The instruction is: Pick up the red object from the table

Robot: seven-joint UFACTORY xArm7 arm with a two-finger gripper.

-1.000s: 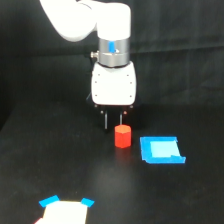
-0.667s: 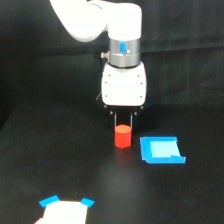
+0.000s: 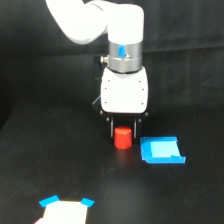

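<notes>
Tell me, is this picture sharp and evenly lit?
Exterior view: soft and slightly blurred overall; the black table swallows most shadows; the white piece at the bottom edge is washed out by glare; the red object and the blue square stay vivid under the gripper.

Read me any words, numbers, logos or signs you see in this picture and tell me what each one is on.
No readable text anywhere.
Arm's silver wrist ring: a small blue mark, too blurred to read as a logo or letters.
Red object, blue square piece, table and white blue-cornered patch: no writing visible.
Pincer housing: plain white, no label seen.
</notes>
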